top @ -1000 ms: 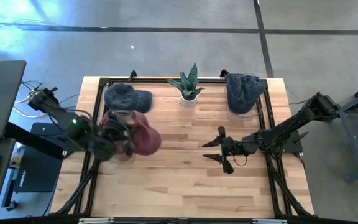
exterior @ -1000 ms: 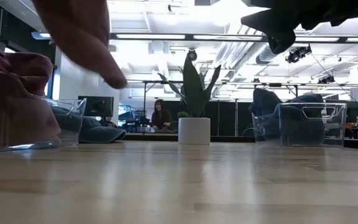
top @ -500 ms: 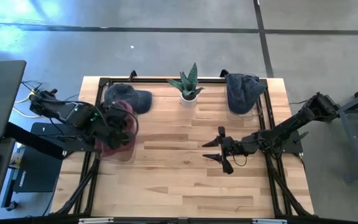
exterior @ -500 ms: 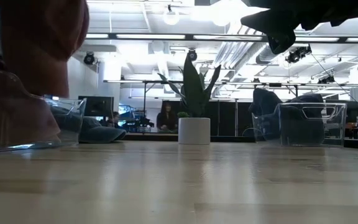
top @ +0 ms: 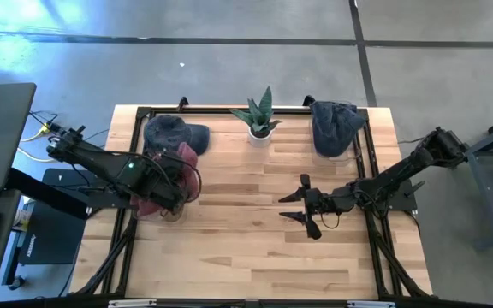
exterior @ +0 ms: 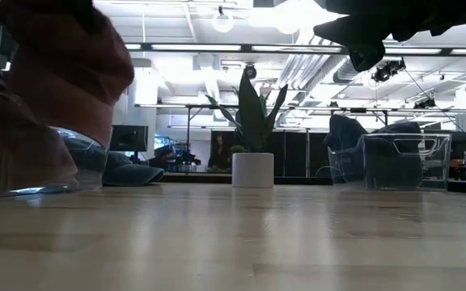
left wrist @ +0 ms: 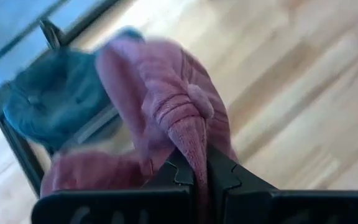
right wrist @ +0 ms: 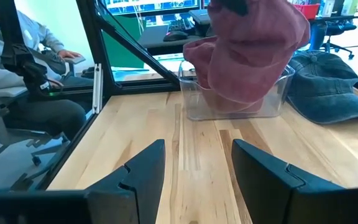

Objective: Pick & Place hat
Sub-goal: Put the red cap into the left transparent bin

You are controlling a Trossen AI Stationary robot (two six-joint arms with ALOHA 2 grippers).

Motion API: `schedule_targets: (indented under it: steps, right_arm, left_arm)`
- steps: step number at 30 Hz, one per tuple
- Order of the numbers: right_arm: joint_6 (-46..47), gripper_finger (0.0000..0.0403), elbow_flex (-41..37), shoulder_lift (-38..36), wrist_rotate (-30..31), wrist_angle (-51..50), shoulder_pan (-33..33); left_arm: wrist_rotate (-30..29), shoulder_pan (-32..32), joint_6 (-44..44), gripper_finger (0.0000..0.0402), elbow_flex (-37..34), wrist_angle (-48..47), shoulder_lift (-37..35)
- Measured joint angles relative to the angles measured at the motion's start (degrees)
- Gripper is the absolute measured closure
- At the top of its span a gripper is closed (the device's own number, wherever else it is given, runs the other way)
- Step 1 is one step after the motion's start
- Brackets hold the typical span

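My left gripper [top: 171, 182] is shut on a maroon hat [top: 184, 161], which it holds above a clear bin [top: 163, 212] at the table's left side. In the low view the maroon hat [exterior: 71, 73] hangs over the bin [exterior: 83, 158]. A second maroon hat [left wrist: 86, 171] lies inside the bin. A blue hat [top: 175, 134] lies flat on the table behind the bin. My right gripper [top: 301, 205] is open over the table's right half, apart from everything. My left gripper [left wrist: 201, 171] pinches a bunched fold of the maroon hat's cloth [left wrist: 188, 134] between its two fingers. How many layers it has, I cannot tell. The hat is lifted clear and droops slack from the fingers, over the bin.
A potted plant [top: 261, 120] stands at the far edge's middle. Another clear bin [exterior: 403, 162] at the far right corner holds a blue hat [top: 334, 127]. A person [right wrist: 17, 62] sits beyond the table's near side. Bare wood [top: 246, 248] lies along the near half.
My left gripper has carried the maroon hat toward the table's left and far edges, from beside the bin to above it. The hat has stayed lifted and has gone from spread out to bunched and drooping.
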Motion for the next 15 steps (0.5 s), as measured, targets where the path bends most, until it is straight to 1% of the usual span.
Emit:
schedule_targets:
  steps: [4, 8, 11, 15]
  right_arm:
    - [0.0, 0.0221, 0.0, 0.0, 0.13, 0.11, 0.0]
    - [-0.02, 0.0221, 0.0, 0.0, 0.13, -0.07, 0.0]
    - [0.04, 0.0222, 0.0, 0.02, -0.1, -0.16, 0.0]
    - [-0.07, 0.0222, 0.0, 0.01, -0.09, -0.24, 0.0]
  left_arm:
    - [-5.14, -0.06, -0.26, 0.0401, 1.99, 0.02, -2.16]
    - [-6.84, 0.18, 1.64, 0.0401, 2.95, 0.02, -4.59]
    - [-5.16, 2.3, 3.01, 0.0401, 3.67, 0.01, -5.23]
    - [-1.0, 6.22, 8.58, 0.0401, 5.09, -0.01, -6.35]
